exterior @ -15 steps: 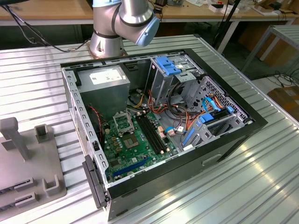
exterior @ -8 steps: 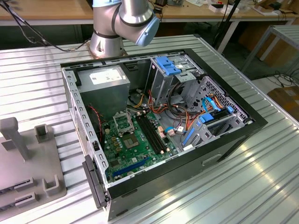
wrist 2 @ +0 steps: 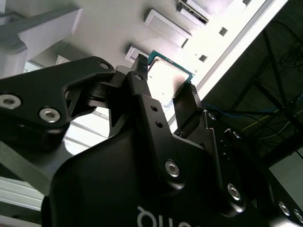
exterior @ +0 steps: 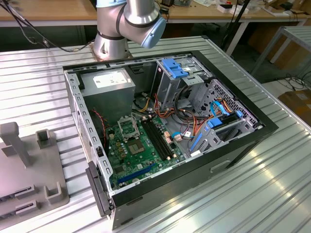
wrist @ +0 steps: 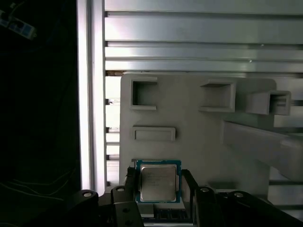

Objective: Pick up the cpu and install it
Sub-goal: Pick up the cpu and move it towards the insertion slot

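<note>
cpu [wrist: 158,183] lid's being shown as satiny silver metal, pincer [wrist 2: 165,76] as matt black, counter [exterior: 272,184] as shiny ribbed metal.

The cpu [wrist: 157,182]: square, silver-topped, green-edged; held flat in the gripper [wrist: 159,185]; over the grey tray [wrist: 189,135].

The arm's [exterior: 129,24] silver-and-blue lower joints rise at the top of the exterior view, left of centre. In both wrist views the black gripper [wrist 2: 165,78] [wrist: 158,176] pinches the cpu [wrist: 157,184] by opposite edges.
</note>
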